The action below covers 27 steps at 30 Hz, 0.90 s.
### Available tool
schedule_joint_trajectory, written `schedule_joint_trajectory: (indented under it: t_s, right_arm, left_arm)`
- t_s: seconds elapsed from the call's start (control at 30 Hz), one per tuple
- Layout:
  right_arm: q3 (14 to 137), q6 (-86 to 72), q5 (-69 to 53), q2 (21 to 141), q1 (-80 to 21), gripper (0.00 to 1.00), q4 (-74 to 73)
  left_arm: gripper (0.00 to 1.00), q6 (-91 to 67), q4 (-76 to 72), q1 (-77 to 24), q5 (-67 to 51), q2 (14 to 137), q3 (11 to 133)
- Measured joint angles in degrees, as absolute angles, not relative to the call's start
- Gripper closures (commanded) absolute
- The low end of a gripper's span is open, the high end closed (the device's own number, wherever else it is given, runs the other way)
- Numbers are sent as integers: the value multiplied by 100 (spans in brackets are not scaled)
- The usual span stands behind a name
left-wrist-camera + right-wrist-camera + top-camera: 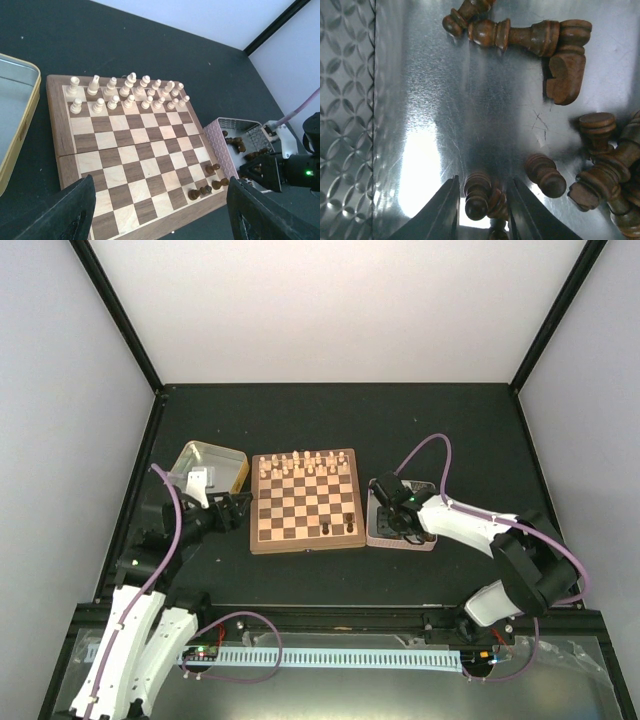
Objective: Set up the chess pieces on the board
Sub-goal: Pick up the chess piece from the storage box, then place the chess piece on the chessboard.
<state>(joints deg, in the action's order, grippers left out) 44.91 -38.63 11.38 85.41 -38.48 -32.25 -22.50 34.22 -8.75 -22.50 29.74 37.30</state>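
Square wooden chessboard [125, 165]: cream pieces [130, 95] ranked on the far rows; few dark brown wooden chessmen [205, 190] at its near right corner, most remain in the silver metal tin [220, 145] alongside. Right gripper [482, 187]: narrowed around one tin pawn [476, 202], grip uncertain. Left gripper [165, 215]: wide, empty.

You have nothing legible here: no text, label, brand, number or sign can be made out in any of the three views. The square wooden chessboard [304, 502], with its tan and dark brown squares, shows only plain wood. The small circuit board [203, 654] by the left arm's base is too small for you to make out any print.
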Motion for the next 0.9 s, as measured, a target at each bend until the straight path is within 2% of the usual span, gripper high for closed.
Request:
schedule_joint_trajectory:
  t_s: [0.1,0.4,0.57,0.73,0.9]
  right_arm:
    - [4482,-3839,1144,8541,-3848,96,-3170]
    - [4521,-3854,1234,7924,-3848,96,-3363]
    - [4950,-3848,1160,7596,-3892,96,-3570]
    - [5605,-3846,1129,7708,-4318,96,-3684]
    - [6337,-3819,1173,8368,-4838,95,-3802]
  left_arm:
    - [25,-2255,3426,-875,-2206,2812,3677]
    - [24,-2252,3426,-875,-2060,2764,3618]
    - [24,-2252,3417,-875,-1992,2768,3614]
    - [24,-2252,3402,-875,-1946,2814,3607]
    - [24,-2252,3385,-875,-1905,2825,3605]
